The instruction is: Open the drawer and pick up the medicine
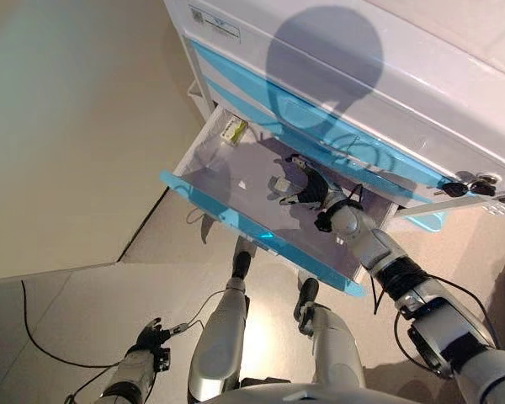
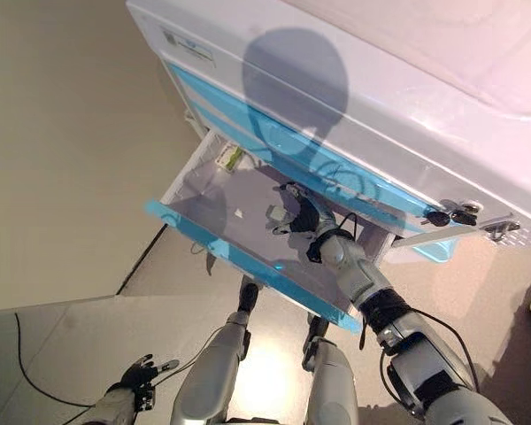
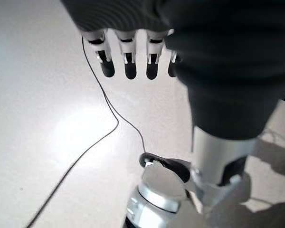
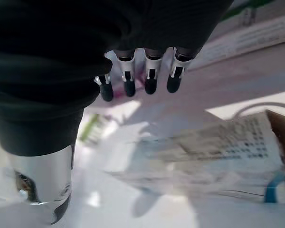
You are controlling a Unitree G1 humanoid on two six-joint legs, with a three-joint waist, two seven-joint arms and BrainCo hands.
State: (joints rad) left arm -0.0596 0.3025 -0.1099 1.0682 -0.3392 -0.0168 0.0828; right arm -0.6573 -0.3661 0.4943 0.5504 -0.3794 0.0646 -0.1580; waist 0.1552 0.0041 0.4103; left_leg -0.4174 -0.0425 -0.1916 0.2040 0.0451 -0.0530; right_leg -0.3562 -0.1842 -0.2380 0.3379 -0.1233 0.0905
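Observation:
The drawer (image 1: 236, 224) with a blue front stands pulled out of the white cabinet (image 1: 345, 67). My right hand (image 1: 310, 188) reaches into it, open, with straight fingers (image 4: 150, 80) spread just above a white printed medicine box (image 4: 218, 149). The same box (image 1: 281, 184) lies on the drawer floor under the fingertips; whether they touch it is unclear. A small green and yellow pack (image 1: 233, 130) lies in the drawer's far left corner. My left hand (image 1: 149, 337) hangs low by the floor, open and holding nothing.
Closed blue-fronted drawers (image 1: 261, 105) sit above the open one. A bunch of keys (image 1: 467, 187) hangs in a lock at the cabinet's right. A small patch of light falls on the drawer floor. A beige wall (image 1: 76, 126) stands to the left.

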